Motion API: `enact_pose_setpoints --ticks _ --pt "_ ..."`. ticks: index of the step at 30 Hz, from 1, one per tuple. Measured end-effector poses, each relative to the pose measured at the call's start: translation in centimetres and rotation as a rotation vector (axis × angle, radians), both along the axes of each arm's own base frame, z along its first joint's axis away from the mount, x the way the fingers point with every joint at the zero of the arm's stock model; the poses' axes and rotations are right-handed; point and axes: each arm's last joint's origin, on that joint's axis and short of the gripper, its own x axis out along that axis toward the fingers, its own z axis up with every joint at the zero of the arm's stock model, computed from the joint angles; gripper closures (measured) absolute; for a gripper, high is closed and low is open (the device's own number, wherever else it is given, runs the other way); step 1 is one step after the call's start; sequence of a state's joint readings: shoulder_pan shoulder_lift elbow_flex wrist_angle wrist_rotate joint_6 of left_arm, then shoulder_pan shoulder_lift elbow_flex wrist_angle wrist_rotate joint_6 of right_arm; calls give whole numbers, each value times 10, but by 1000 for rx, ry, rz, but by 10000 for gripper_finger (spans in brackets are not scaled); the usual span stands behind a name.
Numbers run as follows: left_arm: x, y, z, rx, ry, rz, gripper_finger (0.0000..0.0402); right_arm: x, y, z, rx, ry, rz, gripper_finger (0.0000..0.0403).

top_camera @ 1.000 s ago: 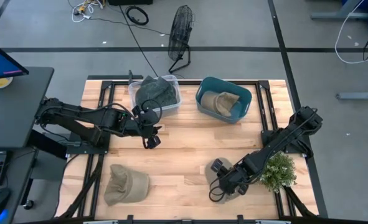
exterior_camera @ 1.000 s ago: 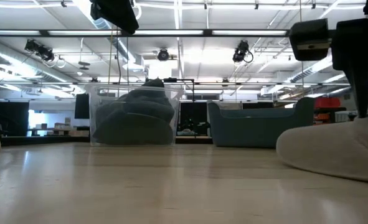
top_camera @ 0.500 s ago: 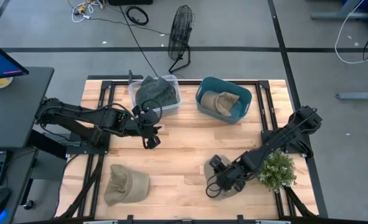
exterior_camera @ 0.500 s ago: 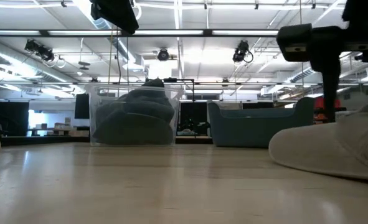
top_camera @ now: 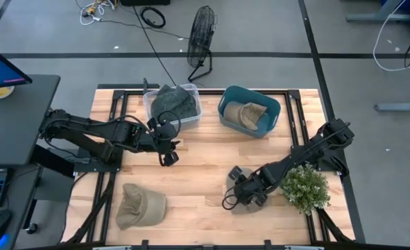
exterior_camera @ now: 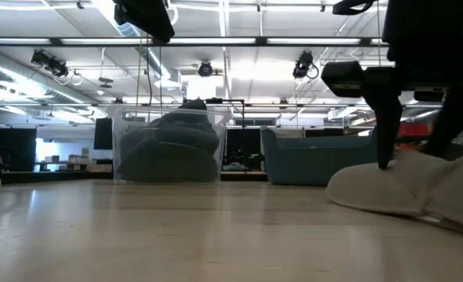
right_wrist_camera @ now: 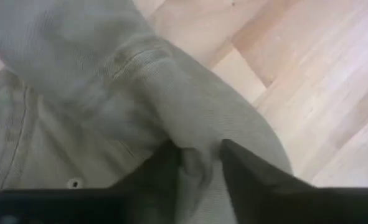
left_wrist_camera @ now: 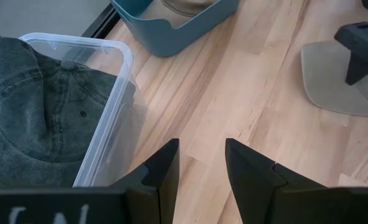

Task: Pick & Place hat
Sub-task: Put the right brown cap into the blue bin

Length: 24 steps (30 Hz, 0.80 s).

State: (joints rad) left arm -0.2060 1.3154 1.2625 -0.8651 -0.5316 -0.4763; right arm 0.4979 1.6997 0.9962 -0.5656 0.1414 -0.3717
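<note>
A beige hat (top_camera: 254,203) lies near the table's near edge, right of centre, and shows in the low view (exterior_camera: 388,192) with its underside on the wood. My right gripper (top_camera: 241,196) stands over it and is shut on its cloth. My left gripper (top_camera: 168,157) hovers open over bare wood in front of a clear bin (top_camera: 175,104) that holds a dark hat (left_wrist_camera: 28,99). A teal bin (top_camera: 250,112) holds another beige hat. A third beige hat (top_camera: 139,205) rests flat near the table's near left corner. My right gripper (right_wrist_camera: 199,155) pinches a raised fold of the beige hat's cloth (right_wrist_camera: 196,134) between its two fingers. The fingers come slanting down from above and from the table's right. The hat's lower edge (exterior_camera: 356,200) stays on the table.
A potted green plant (top_camera: 305,190) stands close to the right of the held hat, beside the right arm. The two bins sit side by side at the far edge. Bare wood lies between the two arms in the middle of the table (top_camera: 205,167).
My right gripper has moved toward the table's far edge, a little toward the left, staying shut on the beige hat. The hat has slid along the table with it, away from the plant.
</note>
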Motion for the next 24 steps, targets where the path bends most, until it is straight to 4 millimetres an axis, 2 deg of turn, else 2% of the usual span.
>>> enact_pose_setpoints --ticks 4,5,10,15,20,24 --pt "0 0 0 10 6 -11 266 1 0 3 -7 -29 17 373" --pt "0 0 0 15 10 -17 266 1 0 5 -7 -34 23 386" --pt "0 0 0 25 15 -27 266 3 -2 22 -49 -106 -24 375" --pt "0 0 0 26 16 -28 266 8 -9 68 -241 -226 -70 395" --pt "0 0 0 25 15 -28 266 8 -37 114 -580 -289 -140 391" --pt "0 0 0 25 15 -28 266 6 -70 133 -822 -216 -119 393"
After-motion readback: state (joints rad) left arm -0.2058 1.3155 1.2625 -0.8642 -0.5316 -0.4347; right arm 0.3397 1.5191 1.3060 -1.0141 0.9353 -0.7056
